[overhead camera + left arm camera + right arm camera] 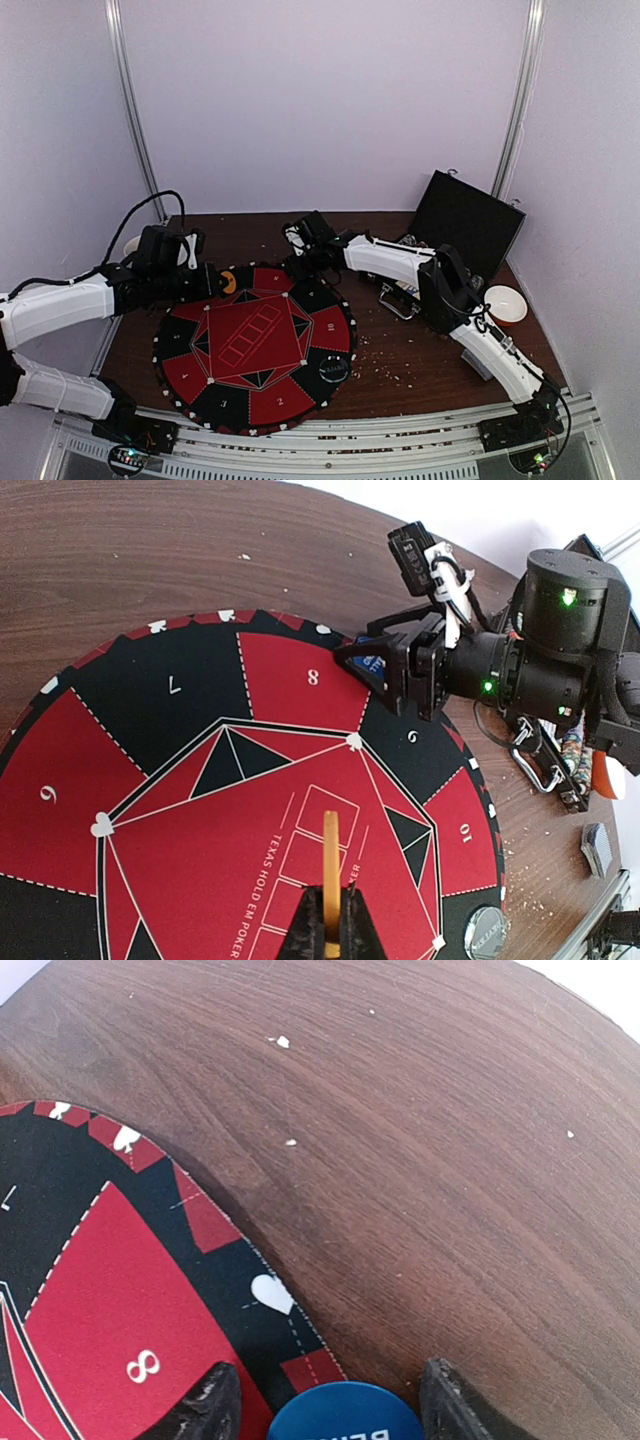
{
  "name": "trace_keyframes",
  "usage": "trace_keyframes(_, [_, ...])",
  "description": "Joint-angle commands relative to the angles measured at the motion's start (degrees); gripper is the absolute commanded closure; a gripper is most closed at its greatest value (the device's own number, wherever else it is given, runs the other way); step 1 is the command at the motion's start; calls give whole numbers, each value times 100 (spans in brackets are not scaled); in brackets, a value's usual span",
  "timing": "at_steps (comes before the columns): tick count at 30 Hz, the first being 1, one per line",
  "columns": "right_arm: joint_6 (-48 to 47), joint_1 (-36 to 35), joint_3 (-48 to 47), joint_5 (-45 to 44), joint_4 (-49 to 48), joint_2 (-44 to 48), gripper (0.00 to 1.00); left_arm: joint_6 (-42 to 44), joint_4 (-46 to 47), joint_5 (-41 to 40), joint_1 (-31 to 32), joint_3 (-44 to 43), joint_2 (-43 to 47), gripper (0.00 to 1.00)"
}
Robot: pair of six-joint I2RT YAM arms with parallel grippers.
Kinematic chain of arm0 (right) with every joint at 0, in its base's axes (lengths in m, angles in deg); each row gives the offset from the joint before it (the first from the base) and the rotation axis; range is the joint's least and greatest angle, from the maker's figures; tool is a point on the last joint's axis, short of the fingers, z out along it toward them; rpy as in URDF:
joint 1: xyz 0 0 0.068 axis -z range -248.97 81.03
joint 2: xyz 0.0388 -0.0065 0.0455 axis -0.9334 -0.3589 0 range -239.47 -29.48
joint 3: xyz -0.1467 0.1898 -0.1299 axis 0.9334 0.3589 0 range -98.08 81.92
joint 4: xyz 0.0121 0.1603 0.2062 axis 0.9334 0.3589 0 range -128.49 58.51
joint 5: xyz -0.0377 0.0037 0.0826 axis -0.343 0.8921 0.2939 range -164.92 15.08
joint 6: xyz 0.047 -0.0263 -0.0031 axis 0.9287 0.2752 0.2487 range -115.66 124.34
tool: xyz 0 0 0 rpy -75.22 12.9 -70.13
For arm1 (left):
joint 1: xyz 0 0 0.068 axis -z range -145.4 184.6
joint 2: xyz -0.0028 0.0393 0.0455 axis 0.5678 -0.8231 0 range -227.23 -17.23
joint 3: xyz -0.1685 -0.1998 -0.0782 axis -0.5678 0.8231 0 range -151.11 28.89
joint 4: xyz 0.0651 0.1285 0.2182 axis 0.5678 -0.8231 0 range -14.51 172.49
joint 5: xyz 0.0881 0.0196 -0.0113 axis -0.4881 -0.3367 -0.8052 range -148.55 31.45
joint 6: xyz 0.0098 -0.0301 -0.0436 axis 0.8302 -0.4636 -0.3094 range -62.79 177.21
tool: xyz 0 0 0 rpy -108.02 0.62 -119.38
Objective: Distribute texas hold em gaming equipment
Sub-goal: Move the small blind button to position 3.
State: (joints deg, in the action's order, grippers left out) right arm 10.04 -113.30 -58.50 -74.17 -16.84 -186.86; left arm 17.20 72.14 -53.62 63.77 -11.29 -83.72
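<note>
Discs are what's in play. Nearest the arm bases, a black disc (333, 368) lies on the mat (255, 345), close to its near rim. Further in, the left gripper (328, 912) is clamped on a yellow disc (330, 865), held edge-on over the mat's left side. At the far rim the right gripper (330, 1392) has a finger on either side of a blue disc (345, 1418), by the heart mark next to segment 8. There looks to be a sliver of gap on one side, and I cannot tell whether the disc is pinched or loose. Beyond lies the table (450, 1160), with the case (465, 225) open, well off to the right.

To my eye the step is setting the blue disc down at that seat. Done well, it goes flat and wholly inside the rim, as it is very near the edge. Then the jaws spread wide and lift straight up, so nothing drags it off. The left arm should hang back until the right is clear.
</note>
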Motion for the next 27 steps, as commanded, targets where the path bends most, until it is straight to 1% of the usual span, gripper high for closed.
trace_keyframes(1, [-226,-103,572,-242,520,246,41,119,212,-27,-64,-157,53,100])
trace_keyframes(11, [-509,-331,1604,-822,509,1067,49,134,123,-85,-79,-130,185,100])
trace_keyframes(16, [-531,-441,2075,-812,560,1403,52,134,83,-105,-78,-114,267,100])
trace_keyframes(19, [-443,-480,2441,-633,655,1631,53,134,47,-141,-80,-105,348,100])
trace_keyframes(24, [-312,-566,3307,70,676,2022,53,121,54,-174,-87,-63,418,100])
trace_keyframes(27, [-217,-517,3308,513,744,2146,51,108,76,-139,-87,-51,403,100])
